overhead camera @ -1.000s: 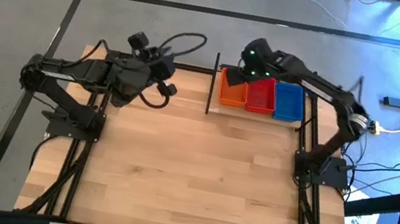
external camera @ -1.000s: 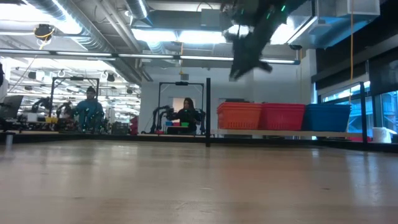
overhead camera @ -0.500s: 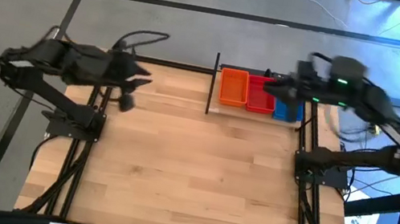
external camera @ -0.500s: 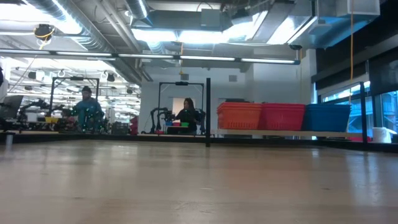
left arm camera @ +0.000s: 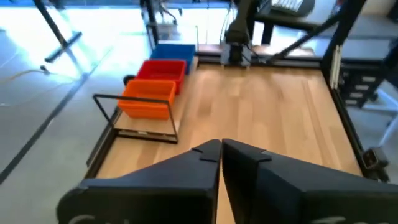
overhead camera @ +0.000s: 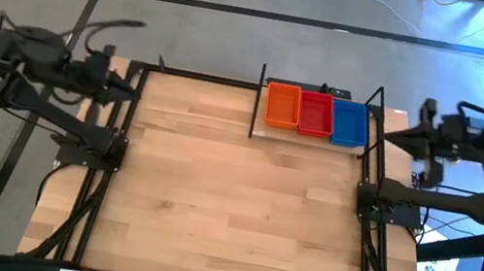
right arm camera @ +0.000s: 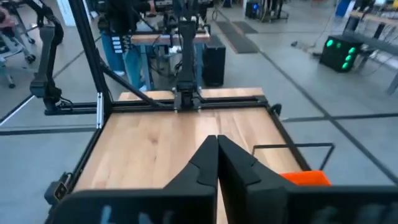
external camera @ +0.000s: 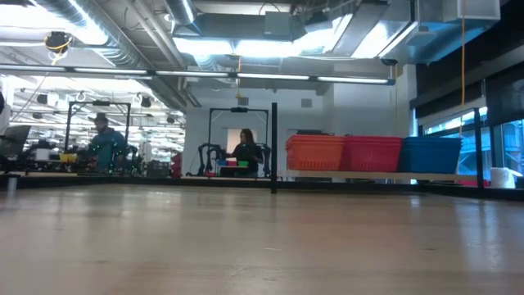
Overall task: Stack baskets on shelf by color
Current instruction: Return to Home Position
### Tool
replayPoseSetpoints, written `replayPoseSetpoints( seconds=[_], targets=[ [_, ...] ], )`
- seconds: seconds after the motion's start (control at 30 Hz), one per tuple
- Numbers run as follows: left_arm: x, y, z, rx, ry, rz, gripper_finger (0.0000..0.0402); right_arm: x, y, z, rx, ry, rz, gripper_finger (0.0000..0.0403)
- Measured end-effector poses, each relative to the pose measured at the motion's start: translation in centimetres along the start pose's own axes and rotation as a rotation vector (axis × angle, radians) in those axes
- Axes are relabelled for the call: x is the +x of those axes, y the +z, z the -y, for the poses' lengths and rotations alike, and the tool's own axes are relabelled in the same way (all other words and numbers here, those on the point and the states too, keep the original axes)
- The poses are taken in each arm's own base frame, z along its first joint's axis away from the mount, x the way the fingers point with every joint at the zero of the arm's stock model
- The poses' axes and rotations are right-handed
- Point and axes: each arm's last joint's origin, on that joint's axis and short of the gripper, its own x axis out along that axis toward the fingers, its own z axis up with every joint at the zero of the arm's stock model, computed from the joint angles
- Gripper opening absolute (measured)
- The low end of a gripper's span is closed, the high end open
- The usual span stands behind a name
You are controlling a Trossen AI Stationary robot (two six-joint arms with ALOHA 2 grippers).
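Three stacks of baskets stand side by side on the shelf (external camera: pixel 368 175) at the table's far edge: orange (overhead camera: pixel 283 105), red (overhead camera: pixel 315 114) and blue (overhead camera: pixel 350 123). The low view shows the orange (external camera: pixel 315 152), red (external camera: pixel 372 153) and blue (external camera: pixel 431 154) stacks resting on the shelf board. My left gripper (overhead camera: pixel 136 90) is drawn back over the table's left edge, shut and holding nothing; its wrist view shows its fingers (left arm camera: pixel 220 149) together. My right gripper (overhead camera: pixel 389 139) is drawn back over the right edge, also shut and holding nothing (right arm camera: pixel 217 142).
Thin black posts (overhead camera: pixel 257 99) frame the shelf. The wooden tabletop (overhead camera: pixel 231 203) lies between the two arm bases. Beyond the table the low view shows people (external camera: pixel 246 152) and other robot stations in the room.
Both arms have pulled back. My right gripper has left the baskets on the shelf, rising and swinging toward the table's right edge. My left gripper has withdrawn from the far middle toward the left edge. The three stacks have stayed where they were.
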Motion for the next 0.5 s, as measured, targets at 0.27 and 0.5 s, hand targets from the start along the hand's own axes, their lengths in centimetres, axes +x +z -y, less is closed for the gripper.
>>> replayPoseSetpoints(
  seconds=[0.27,0.5],
  targets=[
    [-3.9,-3.2,-0.9,-0.012,-0.131,0.193,0.0,-4.8,-3.5,-1.4,-0.054,0.051,0.123,0.0001],
    [-4.2,-8.3,-1.4,-0.028,-0.15,0.382,0.0,-5.1,-9.1,-1.6,0.008,0.061,0.288,0.0001]
  ],
)
